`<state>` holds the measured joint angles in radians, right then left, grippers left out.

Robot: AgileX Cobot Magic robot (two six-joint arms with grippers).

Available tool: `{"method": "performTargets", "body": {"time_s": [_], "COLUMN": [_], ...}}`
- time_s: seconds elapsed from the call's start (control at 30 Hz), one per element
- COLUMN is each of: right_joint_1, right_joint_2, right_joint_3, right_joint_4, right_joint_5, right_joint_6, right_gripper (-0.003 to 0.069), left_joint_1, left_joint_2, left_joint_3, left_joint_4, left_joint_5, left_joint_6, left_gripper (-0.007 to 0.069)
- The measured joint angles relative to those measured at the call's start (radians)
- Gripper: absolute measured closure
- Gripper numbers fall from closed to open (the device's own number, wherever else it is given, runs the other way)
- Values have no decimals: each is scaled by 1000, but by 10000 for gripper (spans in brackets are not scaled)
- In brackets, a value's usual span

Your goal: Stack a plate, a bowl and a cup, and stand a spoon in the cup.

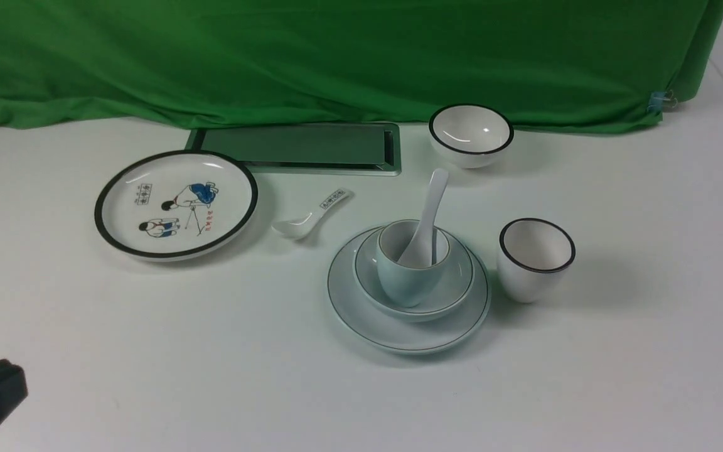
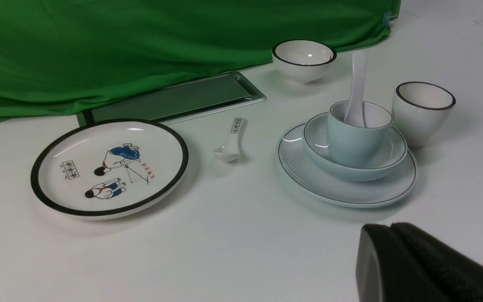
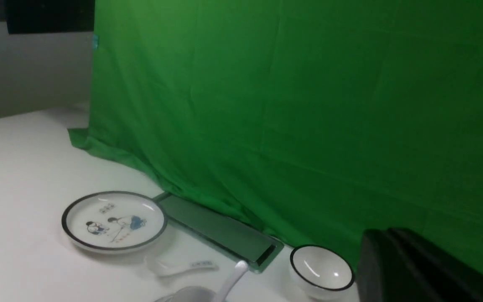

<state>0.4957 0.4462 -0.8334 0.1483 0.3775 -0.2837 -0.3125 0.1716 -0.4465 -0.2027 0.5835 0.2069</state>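
The pale blue plate sits right of the table's middle. The shallow pale blue bowl rests on it, and the pale blue cup stands in the bowl. The plain white spoon stands in the cup, handle leaning back. The left wrist view shows the same stack: plate, bowl, cup, spoon. My left gripper is shut and empty at the near left, far from the stack; it also shows in the left wrist view. My right gripper is shut, empty and raised; it is out of the front view.
A black-rimmed cartoon plate lies at the left, with a patterned spoon beside it. A black-rimmed cup stands just right of the stack. A black-rimmed bowl and a flat metal panel lie before the green cloth.
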Motion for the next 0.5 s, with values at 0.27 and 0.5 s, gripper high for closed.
{"method": "performTargets", "body": {"time_s": [0.27, 0.5], "right_joint_1": [0, 0], "right_joint_2": [-23, -24], "right_joint_3": [3, 3], "right_joint_4": [0, 0], "right_joint_5": [22, 25], "right_joint_6": [-2, -2], "right_gripper": [595, 575], "left_joint_1": [0, 0], "left_joint_2": [0, 0], "left_joint_3": [4, 4], "left_joint_4": [0, 0], "left_joint_5": [1, 1], "left_joint_6": [0, 1], "left_gripper": [661, 661]}}
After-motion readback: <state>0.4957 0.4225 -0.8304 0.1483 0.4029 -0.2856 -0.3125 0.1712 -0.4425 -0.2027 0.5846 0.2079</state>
